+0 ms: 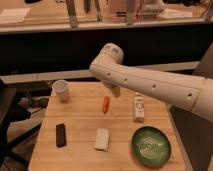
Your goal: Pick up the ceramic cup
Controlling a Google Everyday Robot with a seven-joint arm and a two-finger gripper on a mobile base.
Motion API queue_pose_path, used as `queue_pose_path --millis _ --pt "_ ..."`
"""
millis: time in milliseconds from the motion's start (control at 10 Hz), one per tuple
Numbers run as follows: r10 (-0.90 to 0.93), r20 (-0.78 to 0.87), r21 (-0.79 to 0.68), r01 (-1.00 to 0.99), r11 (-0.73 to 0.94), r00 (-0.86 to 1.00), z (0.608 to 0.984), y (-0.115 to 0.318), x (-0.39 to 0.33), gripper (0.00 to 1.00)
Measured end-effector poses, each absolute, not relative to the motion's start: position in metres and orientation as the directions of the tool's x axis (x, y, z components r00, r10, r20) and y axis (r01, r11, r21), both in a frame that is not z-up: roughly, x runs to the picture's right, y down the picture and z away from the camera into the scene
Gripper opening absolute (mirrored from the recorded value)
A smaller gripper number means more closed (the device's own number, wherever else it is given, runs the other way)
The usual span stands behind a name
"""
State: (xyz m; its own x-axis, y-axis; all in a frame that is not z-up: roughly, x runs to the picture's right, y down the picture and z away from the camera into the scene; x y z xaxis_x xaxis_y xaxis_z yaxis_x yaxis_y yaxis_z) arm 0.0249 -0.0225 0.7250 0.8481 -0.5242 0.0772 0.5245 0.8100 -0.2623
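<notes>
The ceramic cup is small, plain and white, and it stands upright at the back left of the wooden table. My white arm reaches in from the right across the back of the table. My gripper hangs just below the arm's bend, over the table's back middle. It is well to the right of the cup and apart from it. Open, it holds nothing. Most of the gripper is hidden behind the arm.
A small orange-red item lies just below the gripper. A white bottle stands to the right, and a green plate sits at the front right. A white block and a dark bar lie near the front. A dark shelf runs behind the table.
</notes>
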Motion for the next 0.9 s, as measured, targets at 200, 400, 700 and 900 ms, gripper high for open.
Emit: queue_pose_path --millis 200,400,700,900 --pt "-0.544 0.084 -0.242 0.547 0.802 0.835 0.728 -0.028 0.013 0.80" --pt "-0.562 0.092 -0.222 0.567 0.793 0.822 0.732 -0.034 0.007 0.80" --pt "-0.587 0.115 -0.191 0.597 0.779 0.802 0.739 -0.040 -0.020 0.80" --pt "-0.601 0.126 -0.174 0.614 0.770 0.789 0.743 -0.044 -0.024 0.80"
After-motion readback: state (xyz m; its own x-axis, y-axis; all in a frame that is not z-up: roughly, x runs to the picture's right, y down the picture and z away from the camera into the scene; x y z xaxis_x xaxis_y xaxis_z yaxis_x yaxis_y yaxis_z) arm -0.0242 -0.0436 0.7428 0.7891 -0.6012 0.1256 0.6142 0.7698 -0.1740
